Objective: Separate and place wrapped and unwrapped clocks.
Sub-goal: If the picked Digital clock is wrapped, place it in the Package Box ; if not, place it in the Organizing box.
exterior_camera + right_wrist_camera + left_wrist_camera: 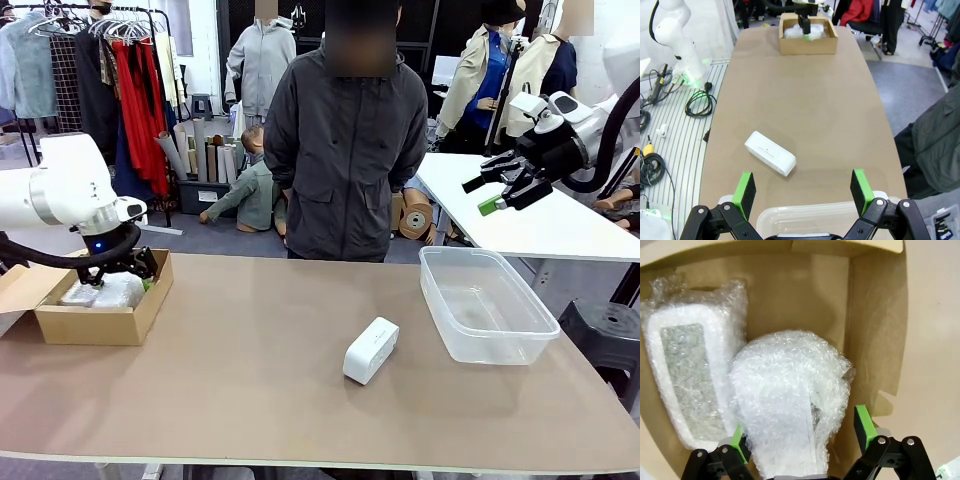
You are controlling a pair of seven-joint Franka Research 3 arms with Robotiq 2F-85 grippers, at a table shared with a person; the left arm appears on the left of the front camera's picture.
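Observation:
Two wrapped clocks lie in crinkly bubble wrap inside the brown cardboard box [100,325]. In the left wrist view one wrapped clock [690,375] lies flat at the left and the other wrapped clock [790,405] lies beside it. My left gripper [801,437] is open inside the box, a green pad on each side of the nearer bundle. The unwrapped clock [371,350] is a bare white block lying mid-table. My right gripper [495,190] hangs open and empty, high above the table's right side.
A clear plastic tub [500,345] stands empty on the right of the table, directly below my right gripper [802,187]. A person stands at the far edge, hands behind the back. The unwrapped clock [770,153] lies between tub and box [807,45].

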